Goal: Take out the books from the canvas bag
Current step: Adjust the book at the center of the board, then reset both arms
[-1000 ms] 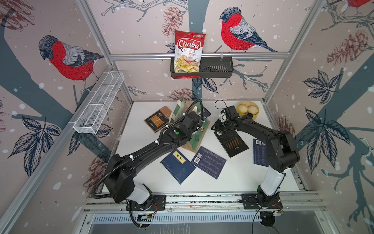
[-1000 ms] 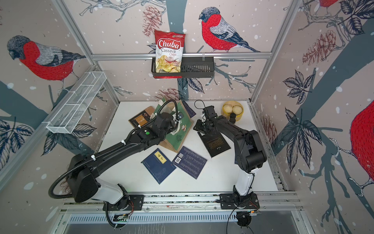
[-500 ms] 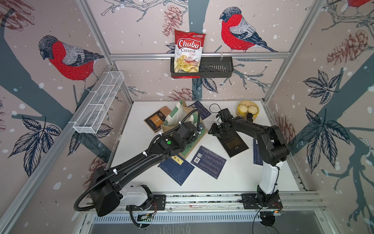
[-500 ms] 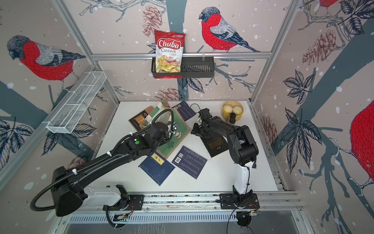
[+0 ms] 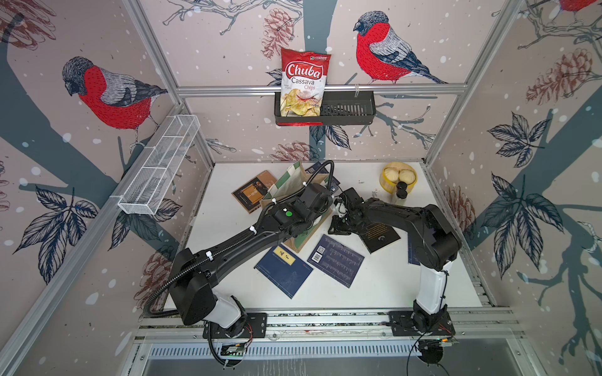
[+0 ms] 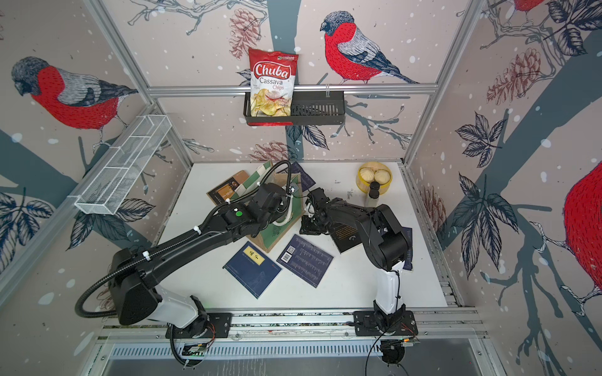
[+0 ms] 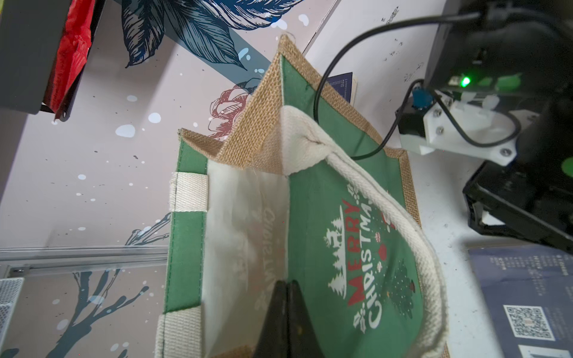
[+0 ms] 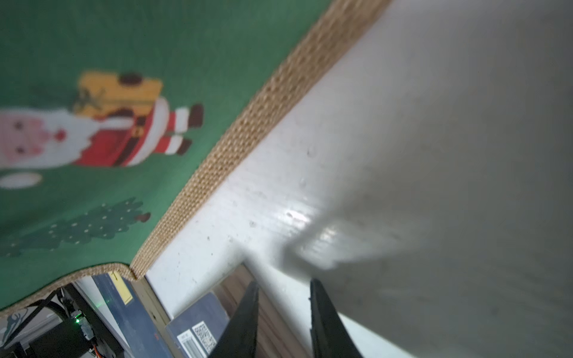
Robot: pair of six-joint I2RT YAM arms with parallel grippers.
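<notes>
While the canvas bag (image 5: 286, 185) is held up by its rim over the table (image 5: 374, 293), with the books (image 5: 283, 267) scattered around it, its lining shows nothing inside. The left claw (image 7: 286, 283) pinches the bag's wall, and the right claw (image 8: 284, 282) hangs spread and empty; probably only releasing the bag remains.

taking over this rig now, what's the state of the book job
Grippers: left gripper shut on the canvas bag rim. right gripper low beside the bag, jaws apart, nothing seen held.
On the table: brown book, navy book behind the bag, yellow-labelled navy book, barcoded navy book, black book, navy book partly under the right arm.
Done: six books out; bag interior shows only white lining.
To do: confirm bag empty, let go.
</notes>
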